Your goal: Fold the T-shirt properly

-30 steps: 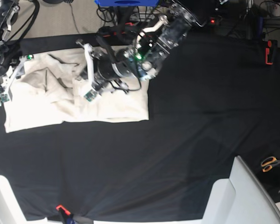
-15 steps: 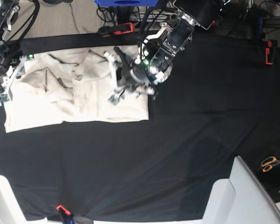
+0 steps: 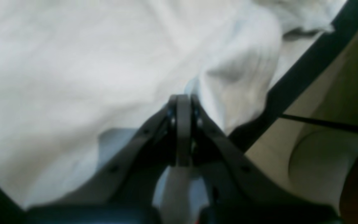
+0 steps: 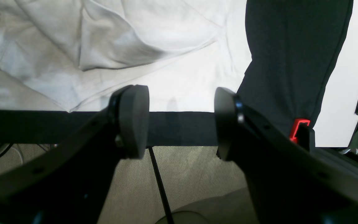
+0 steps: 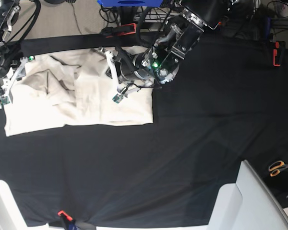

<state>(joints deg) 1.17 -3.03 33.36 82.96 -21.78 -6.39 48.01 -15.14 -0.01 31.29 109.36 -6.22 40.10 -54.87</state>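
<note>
T-shirt (image 5: pixel 77 98) upper left of the worktop (image 5: pixel 192 143), partly folded, still rumpled, folds left to tidy; left jaws (image 3: pixel 183 102) clenched, nothing visibly held, right jaws (image 4: pixel 182 121) parted, empty.

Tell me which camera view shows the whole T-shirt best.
The base view: it takes in the entire T-shirt, partly folded on the black cloth. The left wrist view shows only blurred fabric; the right wrist view shows wrinkled folds near one edge.
</note>
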